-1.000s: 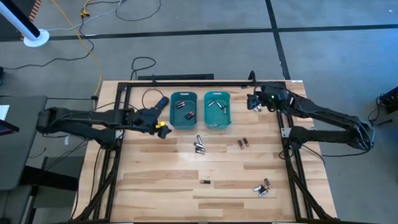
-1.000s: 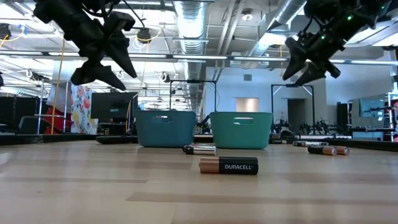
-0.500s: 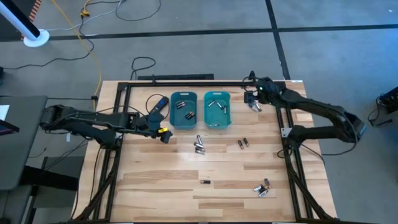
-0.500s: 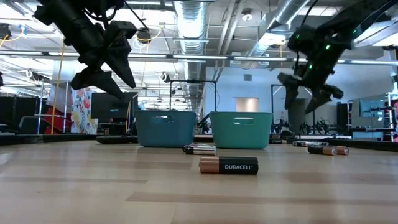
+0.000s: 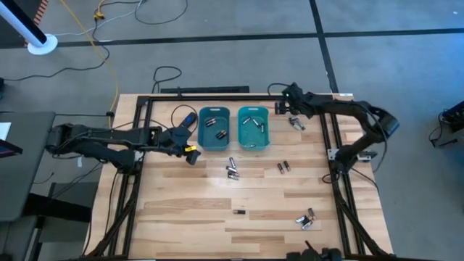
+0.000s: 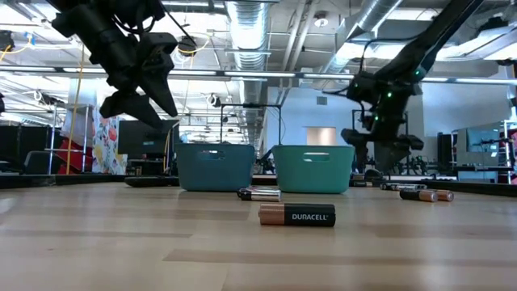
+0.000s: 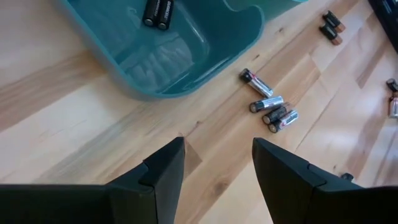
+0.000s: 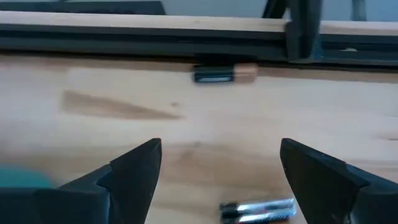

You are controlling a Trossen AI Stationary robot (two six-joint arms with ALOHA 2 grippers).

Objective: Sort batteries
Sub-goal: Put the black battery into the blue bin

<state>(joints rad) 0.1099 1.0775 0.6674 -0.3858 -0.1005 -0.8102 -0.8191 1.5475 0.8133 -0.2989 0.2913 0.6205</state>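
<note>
Several small batteries lie on the wooden table: a cluster [image 5: 232, 169] just in front of the two teal bins, a pair [image 5: 283, 167], one alone [image 5: 239, 212], a group [image 5: 306, 219] near the right front, and a silvery pair [image 5: 296, 123] right of the bins. More lie inside the left bin [image 5: 214, 127] and the right bin [image 5: 253, 126]. My left gripper [image 5: 190, 153] hangs open and empty above the table beside the left bin's near-left corner [image 7: 217, 146]. My right gripper [image 5: 288, 109] is open and empty at the far right, over the silvery pair [image 8: 258, 210].
A flat black device with a blue button [image 5: 185, 122] lies left of the left bin. A dark, copper-ended battery [image 8: 224, 73] rests against the black far rail [image 8: 124, 43]. Black frame rails run along the table's sides. Bare wood stretches across the near half [image 5: 188, 210].
My right gripper has swung toward the far edge and leftward toward the bins, dropping lower and turning as the arm folded. My left gripper has barely moved. Both stay open. No battery has moved.
</note>
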